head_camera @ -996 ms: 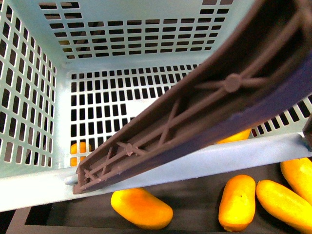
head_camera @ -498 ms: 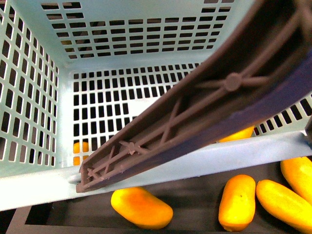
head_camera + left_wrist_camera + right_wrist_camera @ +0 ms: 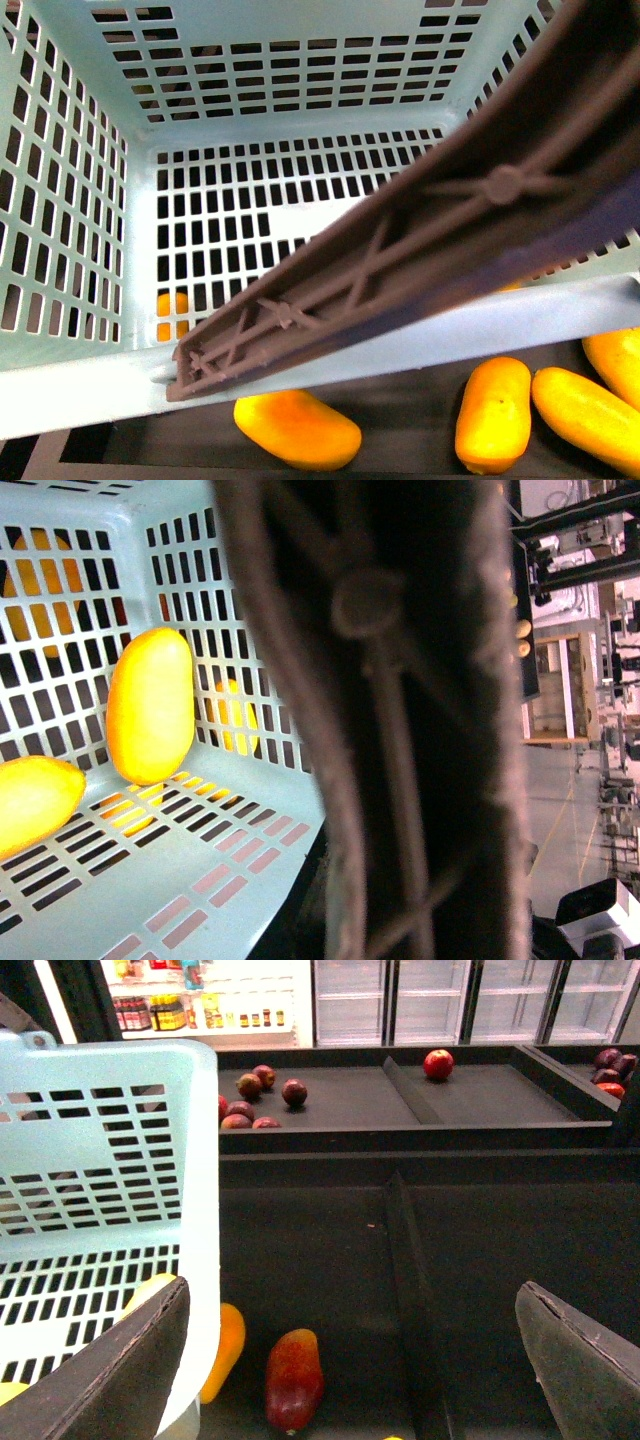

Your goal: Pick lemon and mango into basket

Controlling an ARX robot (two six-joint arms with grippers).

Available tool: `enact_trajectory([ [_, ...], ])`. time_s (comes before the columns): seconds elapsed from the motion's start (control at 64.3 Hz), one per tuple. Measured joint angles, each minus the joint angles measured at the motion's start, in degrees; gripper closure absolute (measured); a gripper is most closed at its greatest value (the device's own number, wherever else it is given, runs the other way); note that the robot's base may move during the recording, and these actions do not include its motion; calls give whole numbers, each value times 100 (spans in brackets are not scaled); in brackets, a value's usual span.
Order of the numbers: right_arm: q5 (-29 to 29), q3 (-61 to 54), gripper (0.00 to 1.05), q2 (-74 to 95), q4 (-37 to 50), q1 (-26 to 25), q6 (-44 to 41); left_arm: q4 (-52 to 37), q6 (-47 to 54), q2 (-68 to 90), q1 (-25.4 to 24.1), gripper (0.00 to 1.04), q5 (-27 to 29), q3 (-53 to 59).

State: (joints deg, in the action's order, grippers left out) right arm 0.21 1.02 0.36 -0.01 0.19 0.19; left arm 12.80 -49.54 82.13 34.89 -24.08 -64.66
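The aqua basket (image 3: 130, 385) fills the front view, and a mango and a lemon lie inside it. Its brown ribbed handle (image 3: 420, 250) crosses it on a slant. My left gripper is shut on that handle (image 3: 400, 720); its fingers do not show. Several orange-yellow mangoes lie on the dark shelf beside the basket's near rim, one (image 3: 297, 428) on the left and another (image 3: 492, 413) to its right. A mango (image 3: 150, 705) rests against the basket wall (image 3: 250, 610). My right gripper (image 3: 360, 1360) hangs open over the shelf beside the basket (image 3: 110, 1160). The lemon is in the left wrist view.
Under the right gripper lie a red-orange oblong fruit (image 3: 293, 1380) and an orange mango (image 3: 225, 1350) against the basket. A raised divider (image 3: 405, 1260) splits the dark shelf. Red apples (image 3: 265, 1090) sit on the rear shelf, with fridge doors behind.
In the front view the basket and its handle have drifted slightly right and down. The mangoes keep their places on the shelf.
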Motion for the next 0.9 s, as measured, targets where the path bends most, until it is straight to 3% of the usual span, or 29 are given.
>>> enact_trajectory([
  [0.903, -4, 0, 9, -13, -4, 0, 0, 2, -28, 4, -28, 100, -13, -2],
])
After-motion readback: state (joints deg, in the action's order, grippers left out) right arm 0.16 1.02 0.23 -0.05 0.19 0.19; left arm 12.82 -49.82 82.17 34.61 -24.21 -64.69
